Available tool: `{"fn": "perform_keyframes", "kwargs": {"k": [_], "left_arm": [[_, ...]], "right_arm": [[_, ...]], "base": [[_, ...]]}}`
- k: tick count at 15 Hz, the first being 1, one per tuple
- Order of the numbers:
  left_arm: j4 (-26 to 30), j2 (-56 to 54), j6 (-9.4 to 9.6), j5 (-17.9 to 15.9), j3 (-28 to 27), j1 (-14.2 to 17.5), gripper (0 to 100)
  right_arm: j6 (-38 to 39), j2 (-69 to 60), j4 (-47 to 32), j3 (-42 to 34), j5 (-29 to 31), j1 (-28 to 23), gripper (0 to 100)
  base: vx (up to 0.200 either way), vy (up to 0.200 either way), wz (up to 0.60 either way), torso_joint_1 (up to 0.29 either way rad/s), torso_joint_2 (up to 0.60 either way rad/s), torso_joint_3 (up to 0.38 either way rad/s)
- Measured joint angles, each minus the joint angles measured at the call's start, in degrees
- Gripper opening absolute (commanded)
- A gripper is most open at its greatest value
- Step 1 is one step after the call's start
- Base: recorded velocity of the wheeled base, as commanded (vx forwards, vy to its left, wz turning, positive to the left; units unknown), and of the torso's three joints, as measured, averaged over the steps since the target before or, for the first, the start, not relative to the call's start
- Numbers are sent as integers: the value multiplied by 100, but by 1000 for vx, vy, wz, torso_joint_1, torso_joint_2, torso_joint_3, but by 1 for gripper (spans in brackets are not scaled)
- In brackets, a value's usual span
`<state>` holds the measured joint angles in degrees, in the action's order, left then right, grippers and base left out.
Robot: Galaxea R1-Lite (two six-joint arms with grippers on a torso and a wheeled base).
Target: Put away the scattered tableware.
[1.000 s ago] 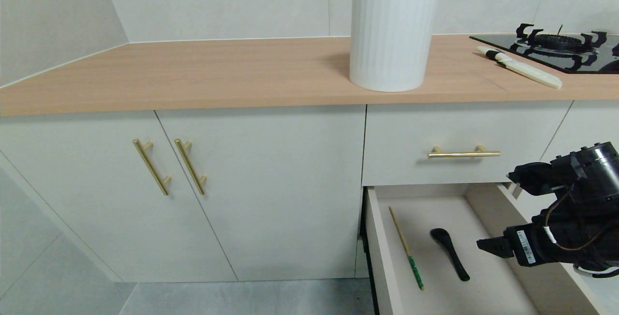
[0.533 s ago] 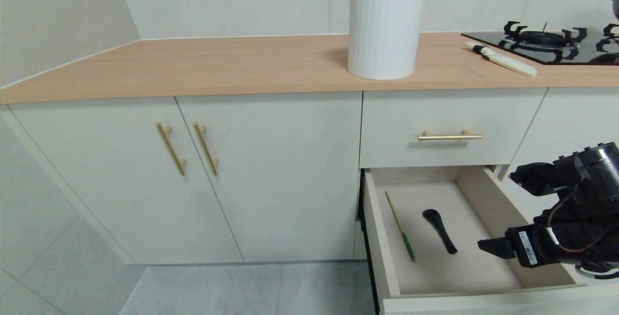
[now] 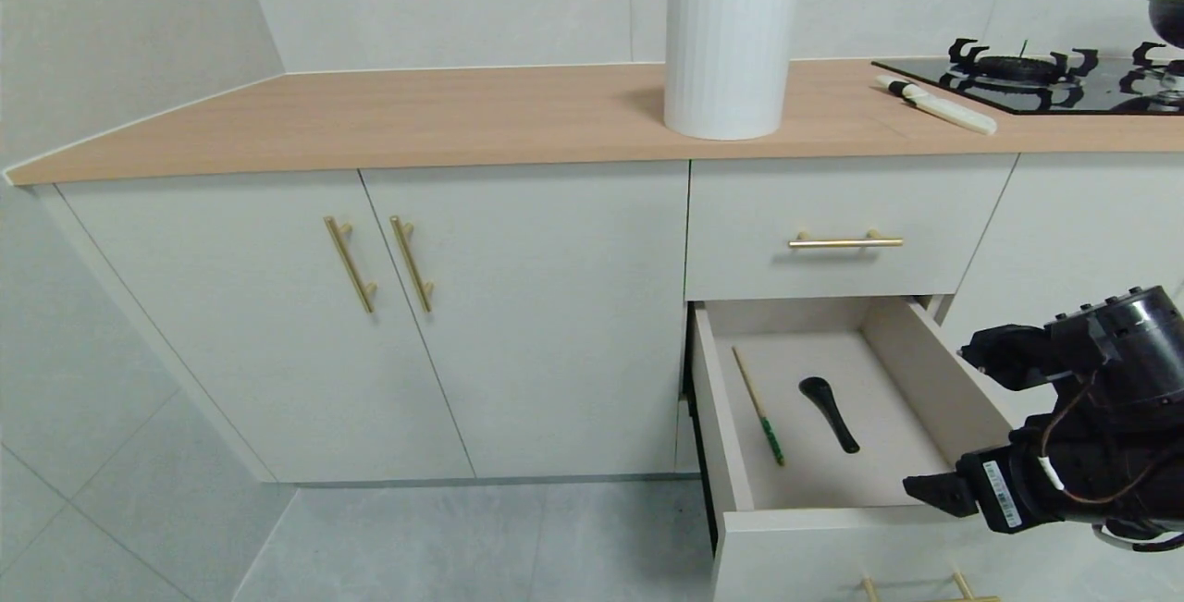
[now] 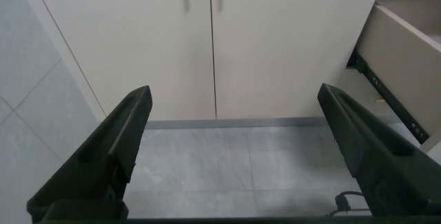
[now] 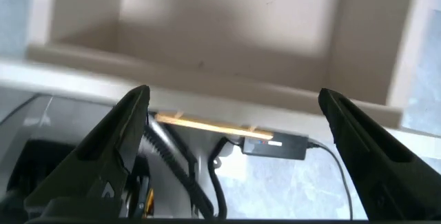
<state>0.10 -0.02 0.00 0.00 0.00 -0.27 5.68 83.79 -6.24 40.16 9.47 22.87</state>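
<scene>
**Open drawer below the desk, with both claws.** The lower drawer (image 3: 723,417) under the desk's right part stands pulled out; the drawer above it, with a gold bar handle (image 3: 845,240), is closed.

Two pieces of tableware lie on the open drawer's floor. A thin wooden chopstick (image 3: 758,417) with a green end lies along the left wall; whether it is one stick or a pair cannot be told. A black spoon (image 3: 830,412) lies near the middle, just beside the chopstick and apart from it, its bowl toward the drawer's back.

A cream-coloured knife (image 3: 934,104) with a black band lies on the desk (image 3: 416,121) near the front edge at the right, just beside the black hob (image 3: 1027,89). A tall white ribbed cylinder (image 3: 726,38) stands upright near the desk's front edge, above the seam between the double doors (image 3: 370,325) and the drawers.

The right claw (image 3: 939,419) hangs at the open drawer's right front corner. Its fingers are spread wide with nothing between them. In its wrist view the right claw (image 5: 234,155) frames the drawer's front panel and gold handle (image 5: 207,124).

The left claw (image 4: 234,148) is likewise spread wide and empty. It is low over the grey floor (image 4: 227,169), facing the closed double doors, with the open drawer's side (image 4: 400,52) off to one edge.
</scene>
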Motion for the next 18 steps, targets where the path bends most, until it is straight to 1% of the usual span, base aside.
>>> {"fn": "perform_keyframes", "kwargs": {"k": [4,8,10,12,14,18], "left_arm": [[0,0,2,0,0,0,100],[0,0,2,0,0,0,100],[-2,0,0,0,0,2,100],[0,0,0,0,0,0,100],[0,0,0,0,0,0,100],[0,0,0,0,0,0,100]], "right_arm": [[0,-11,1,-204,2,317,100],[-57,-55,-410,-361,-28,664,100],[-282,-61,-550,-474,-182,833,100],[-552,-60,-558,-628,-226,907,100],[-573,-38,-568,-681,-400,929,100],[-457,227,-513,-603,-384,866,100]], "base": [[0,0,0,0,0,0],[0,0,0,0,0,0],[0,0,0,0,0,0],[0,0,0,0,0,0],[0,0,0,0,0,0],[0,0,0,0,0,0]]}}
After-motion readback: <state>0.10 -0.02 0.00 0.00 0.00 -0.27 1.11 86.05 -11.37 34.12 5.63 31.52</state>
